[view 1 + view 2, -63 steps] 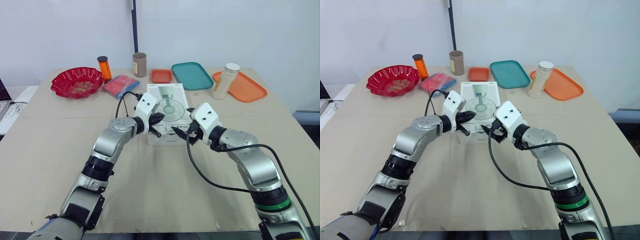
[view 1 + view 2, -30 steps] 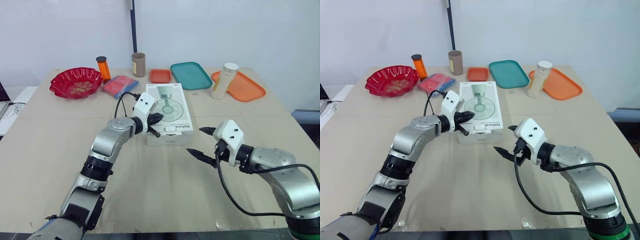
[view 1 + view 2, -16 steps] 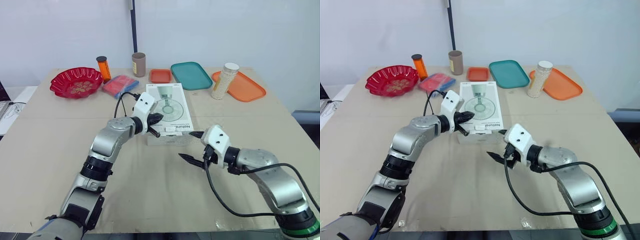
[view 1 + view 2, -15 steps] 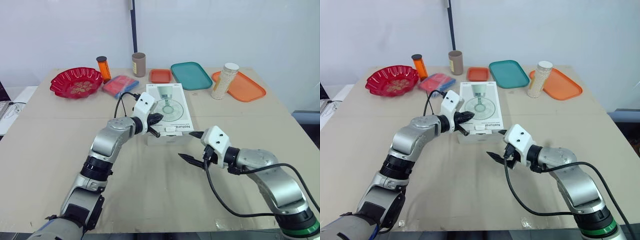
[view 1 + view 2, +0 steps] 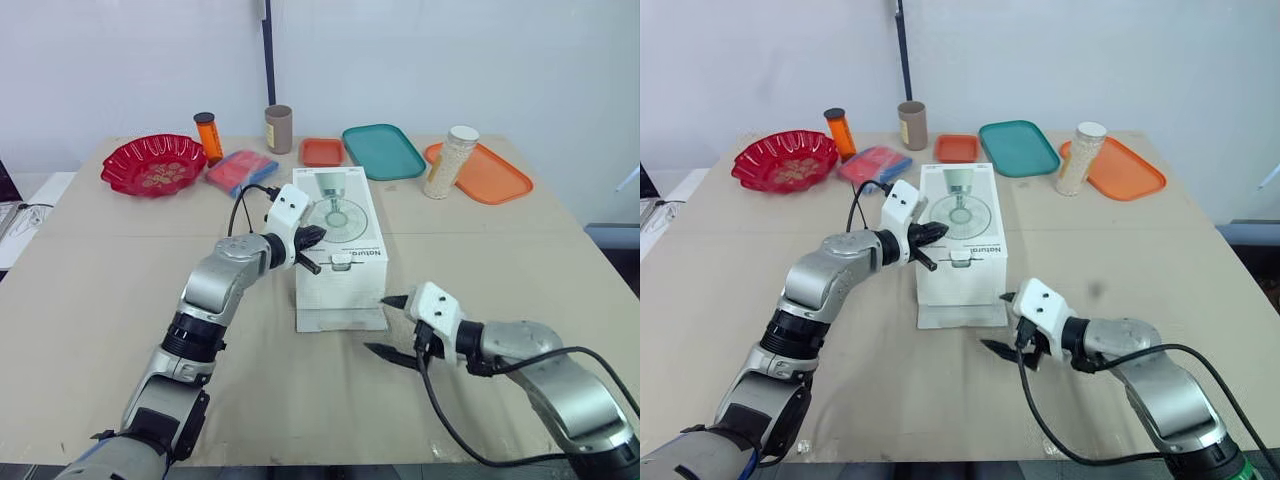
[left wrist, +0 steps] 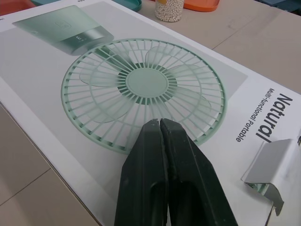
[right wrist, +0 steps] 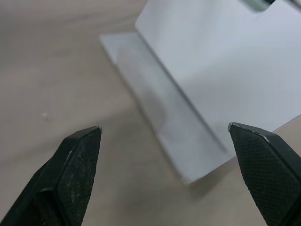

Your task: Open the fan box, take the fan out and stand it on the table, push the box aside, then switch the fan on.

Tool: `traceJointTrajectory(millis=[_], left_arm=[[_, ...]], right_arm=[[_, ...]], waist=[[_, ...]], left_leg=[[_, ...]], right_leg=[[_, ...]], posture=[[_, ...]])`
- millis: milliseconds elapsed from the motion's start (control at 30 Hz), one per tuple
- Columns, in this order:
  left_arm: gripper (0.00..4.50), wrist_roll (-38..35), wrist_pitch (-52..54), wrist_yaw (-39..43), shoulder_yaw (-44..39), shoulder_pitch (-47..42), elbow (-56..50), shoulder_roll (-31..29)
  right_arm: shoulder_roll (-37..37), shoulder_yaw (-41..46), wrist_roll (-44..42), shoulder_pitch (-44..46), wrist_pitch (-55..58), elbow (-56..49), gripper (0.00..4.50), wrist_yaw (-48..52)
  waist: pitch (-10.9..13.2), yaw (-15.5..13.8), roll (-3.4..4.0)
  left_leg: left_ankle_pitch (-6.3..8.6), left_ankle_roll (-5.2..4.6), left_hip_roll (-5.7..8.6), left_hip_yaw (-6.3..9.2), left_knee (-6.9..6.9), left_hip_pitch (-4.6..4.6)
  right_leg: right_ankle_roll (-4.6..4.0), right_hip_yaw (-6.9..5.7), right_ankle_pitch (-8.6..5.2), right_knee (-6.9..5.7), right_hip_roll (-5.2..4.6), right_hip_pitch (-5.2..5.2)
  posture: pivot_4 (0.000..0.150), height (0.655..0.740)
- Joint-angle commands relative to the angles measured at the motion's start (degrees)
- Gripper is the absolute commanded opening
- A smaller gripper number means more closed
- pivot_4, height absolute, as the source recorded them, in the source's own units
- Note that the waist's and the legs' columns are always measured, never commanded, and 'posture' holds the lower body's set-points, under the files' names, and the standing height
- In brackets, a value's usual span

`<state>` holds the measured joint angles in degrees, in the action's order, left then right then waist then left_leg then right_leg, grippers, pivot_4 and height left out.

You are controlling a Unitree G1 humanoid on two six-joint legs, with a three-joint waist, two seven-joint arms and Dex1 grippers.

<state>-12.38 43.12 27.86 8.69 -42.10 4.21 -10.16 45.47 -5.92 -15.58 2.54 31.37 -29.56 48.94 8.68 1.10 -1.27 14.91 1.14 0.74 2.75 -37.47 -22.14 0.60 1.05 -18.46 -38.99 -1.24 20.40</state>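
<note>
Hovering at the fan box (image 5: 345, 285) top, left gripper (image 6: 160, 123) pinched closed; right gripper (image 5: 377, 324) wide by its near flap (image 5: 340, 320).

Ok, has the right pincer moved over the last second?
Yes. The right pincer has drawn back toward the near edge of the table, now open beside the near flap of the fan box.

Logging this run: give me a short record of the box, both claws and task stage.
fan box: on the table, printed side up
end flap: at the near end, lying flat on the table
left claw: shut, tips at the printed fan on the box top
right claw: open, low beside the flap, holding nothing
stage: box being opened, fan not out
</note>
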Motion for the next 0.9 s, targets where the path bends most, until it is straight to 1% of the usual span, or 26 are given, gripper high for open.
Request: traceJointTrajectory(millis=[33,167,300,367,500,733,800,900], left_arm=[[0.11,-0.12,0.54,-0.39,-0.73,0.11,-1.22,-0.27],[0.11,-0.11,0.72,-0.49,-0.85,0.12,-1.41,-0.46],[0.11,-0.11,0.78,-0.46,-0.91,0.20,-1.35,-0.65],[0.11,-0.13,0.78,-0.40,-0.79,0.25,-1.43,-0.62],[0.11,-0.12,0.68,-0.18,-0.57,0.22,-1.45,-0.68],[0.11,-0.06,1.09,-0.02,-0.57,0.23,-1.88,-1.04],[0.11,-0.07,1.39,-0.17,-0.67,0.47,-2.31,-1.17],[0.11,-0.08,1.63,-0.48,-0.76,0.96,-2.80,-1.10]], right_arm=[[1.83,-0.20,-0.28,-1.11,-0.66,-2.78,4.42,1.91],[0.92,3.68,-2.12,-0.10,1.43,-1.06,4.42,0.11],[0.11,8.10,-6.43,0.21,6.32,-0.37,4.42,-0.91],[-1.53,9.12,-6.85,1.53,7.53,1.37,4.42,-3.08],[-5.16,10.08,-8.12,5.00,10.44,5.18,4.42,-6.53],[-10.18,9.49,-11.24,10.71,14.04,11.56,4.42,-7.77],[-10.61,9.69,-12.67,11.25,15.49,11.55,4.42,-7.28],[-10.02,10.37,-15.82,10.53,18.06,8.84,4.42,-5.93]], waist=[[0.00,0.02,0.00],[0.00,0.06,-0.01],[0.01,0.00,-0.02],[0.01,0.01,-0.02],[0.01,-0.01,-0.01],[0.02,0.03,-0.02],[0.02,0.04,-0.02],[0.01,0.03,-0.01]], left_leg=[[0.00,0.00,0.00,0.00,0.00,0.00],[-0.01,0.01,0.00,0.00,-0.01,0.01],[-0.01,0.02,0.00,0.01,-0.01,0.01],[-0.01,0.01,0.00,0.01,-0.01,0.00],[-0.02,0.03,0.00,0.00,-0.01,0.02],[-0.02,0.03,-0.01,0.00,-0.01,0.01],[-0.02,0.03,-0.01,0.00,-0.01,0.01],[-0.01,0.02,-0.01,0.00,-0.01,0.00]], right_leg=[[0.00,0.00,0.00,0.00,0.00,0.00],[0.01,0.01,0.01,0.00,0.01,0.00],[0.01,0.00,0.01,0.00,0.01,0.00],[0.01,0.00,0.01,0.00,0.01,0.00],[-0.01,0.01,0.03,-0.01,0.01,0.00],[-0.01,0.01,0.03,-0.01,0.01,0.00],[-0.01,0.01,0.03,-0.01,0.01,0.00],[-0.01,0.01,0.03,-0.01,0.01,0.00]], posture=[[0.150,0.7382],[0.150,0.7382],[0.150,0.7382],[0.150,0.7382],[0.150,0.7382],[0.150,0.7382],[0.150,0.7382],[0.150,0.7382]])
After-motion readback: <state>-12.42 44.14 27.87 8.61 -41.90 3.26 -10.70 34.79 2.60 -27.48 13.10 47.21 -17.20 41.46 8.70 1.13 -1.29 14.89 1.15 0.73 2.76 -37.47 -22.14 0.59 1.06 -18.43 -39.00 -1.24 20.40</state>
